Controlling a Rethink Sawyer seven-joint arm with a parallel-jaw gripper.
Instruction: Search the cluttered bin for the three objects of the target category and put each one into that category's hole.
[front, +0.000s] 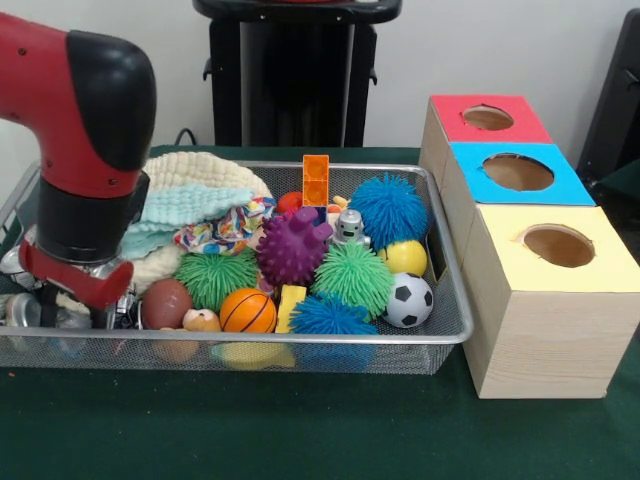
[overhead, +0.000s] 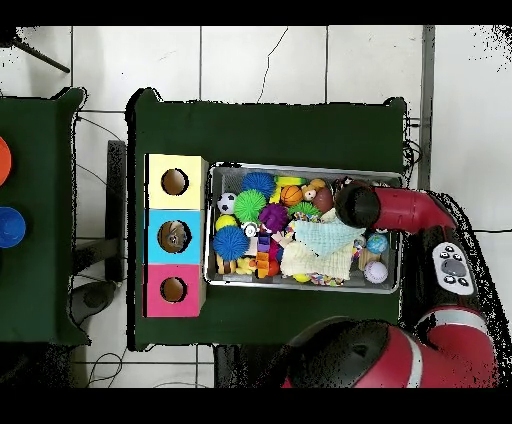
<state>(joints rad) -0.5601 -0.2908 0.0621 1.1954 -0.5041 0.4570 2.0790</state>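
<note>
Gripper (front: 75, 300) sits low in the mesh bin's (front: 455, 330) end farthest from the three-hole box (front: 545, 300); its jaws are open. Target category unknown, so lift straight up, avoiding the knitted cloth (front: 195, 200) just beside it

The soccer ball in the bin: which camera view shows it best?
The front view. There the soccer ball lies unobstructed at the bin's near corner beside the yellow box, with its black and white patches plain. The overhead view shows the ball only as a small patched dot near that box.
</note>
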